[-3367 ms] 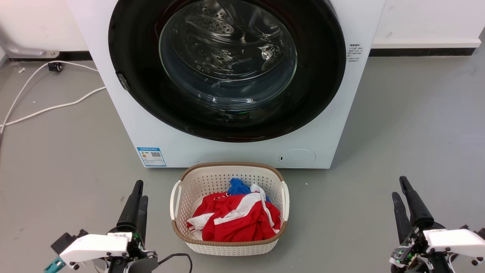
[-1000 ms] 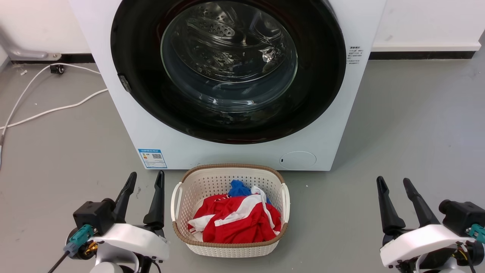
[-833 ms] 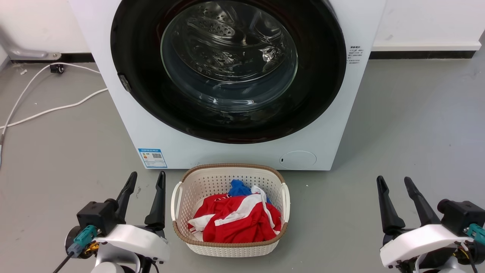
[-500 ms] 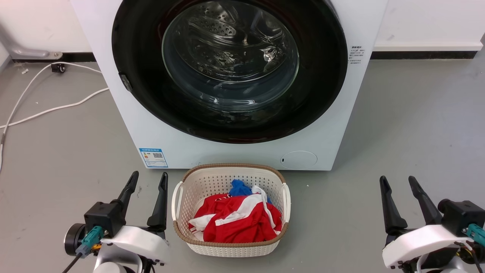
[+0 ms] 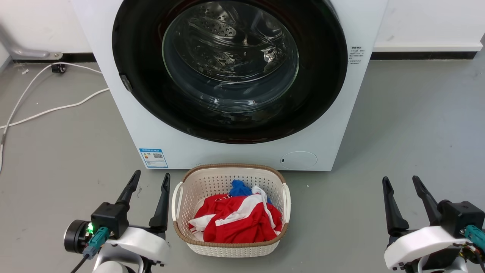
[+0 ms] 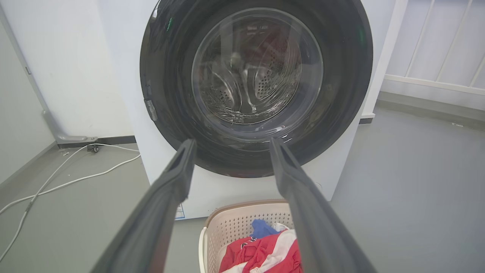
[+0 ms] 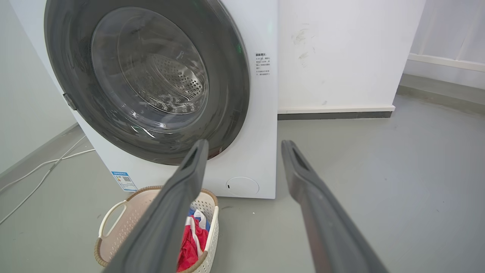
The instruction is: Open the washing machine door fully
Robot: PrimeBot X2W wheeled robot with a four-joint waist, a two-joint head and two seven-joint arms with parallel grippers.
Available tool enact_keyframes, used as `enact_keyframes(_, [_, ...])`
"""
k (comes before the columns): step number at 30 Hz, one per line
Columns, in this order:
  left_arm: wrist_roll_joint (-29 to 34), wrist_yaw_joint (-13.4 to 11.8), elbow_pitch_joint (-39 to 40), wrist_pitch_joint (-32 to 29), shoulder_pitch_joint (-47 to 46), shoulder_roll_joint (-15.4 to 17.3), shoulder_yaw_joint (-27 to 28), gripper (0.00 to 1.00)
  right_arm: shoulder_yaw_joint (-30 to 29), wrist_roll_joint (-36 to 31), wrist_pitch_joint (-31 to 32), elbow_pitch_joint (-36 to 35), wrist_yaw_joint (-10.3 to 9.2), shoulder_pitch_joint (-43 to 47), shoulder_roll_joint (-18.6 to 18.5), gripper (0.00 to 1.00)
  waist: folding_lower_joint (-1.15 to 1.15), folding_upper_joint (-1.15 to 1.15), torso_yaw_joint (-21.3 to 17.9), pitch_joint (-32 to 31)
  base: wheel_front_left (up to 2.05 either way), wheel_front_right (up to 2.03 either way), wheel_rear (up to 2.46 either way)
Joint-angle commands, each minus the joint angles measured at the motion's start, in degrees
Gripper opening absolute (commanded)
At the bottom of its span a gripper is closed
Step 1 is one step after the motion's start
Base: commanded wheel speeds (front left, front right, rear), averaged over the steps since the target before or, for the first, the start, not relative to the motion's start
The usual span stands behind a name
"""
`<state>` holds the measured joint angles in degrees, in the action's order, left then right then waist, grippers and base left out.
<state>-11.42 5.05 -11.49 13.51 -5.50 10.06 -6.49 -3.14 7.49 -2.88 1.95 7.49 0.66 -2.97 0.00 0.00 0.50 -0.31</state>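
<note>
The washing machine door, a big glossy black disc with a clear glass bowl in its centre, lies flat against the white machine front; it also faces me in the left wrist view and the right wrist view. A small metal piece sits on the door's left rim. My left gripper stands open low at the left, well short of the machine. At the lower right my right gripper is open too. Nothing is between either pair of fingers.
A white laundry basket with red, white and blue clothes stands on the grey floor right before the machine, between my grippers. White cables trail over the floor at the left. A small round white cap sits low on the machine front.
Both grippers stayed open and turned at the wrist early on. Since then they have drifted slightly to the right. The door has not moved.
</note>
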Motion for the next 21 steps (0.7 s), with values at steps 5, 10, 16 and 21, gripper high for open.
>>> enact_keyframes(5, [1.8, 0.2, -0.4, 0.9, -0.7, -0.4, 0.5, 1.00, 0.3, -2.0, -0.6, -0.3, 0.00, 0.4, 0.1, 1.00, 0.00, 0.00, 0.0, 0.0, 0.00, 0.00, 0.00])
enact_keyframes(10, [2.1, 0.5, -1.1, 1.4, -0.8, -0.5, 0.6, 1.00, 0.5, -2.8, -1.1, -0.1, 0.00, 0.4, 0.2, 1.00, 0.00, 0.00, 0.0, 0.0, 0.00, 0.00, 0.00])
enact_keyframes(16, [0.9, 0.9, -1.9, 1.8, -0.9, -0.8, 0.8, 1.00, 0.6, -2.6, -1.3, 0.3, 0.00, 0.5, 0.2, 1.00, 0.00, 0.00, 0.1, 0.0, 0.00, 0.00, 0.00])
enact_keyframes(21, [-0.1, 1.2, -2.3, 1.7, -1.0, -0.8, 1.3, 1.00, 0.6, -1.5, -1.4, 0.8, 0.00, 0.2, 0.2, 1.00, 0.00, 0.00, 0.0, -0.1, 0.00, 0.00, 0.00])
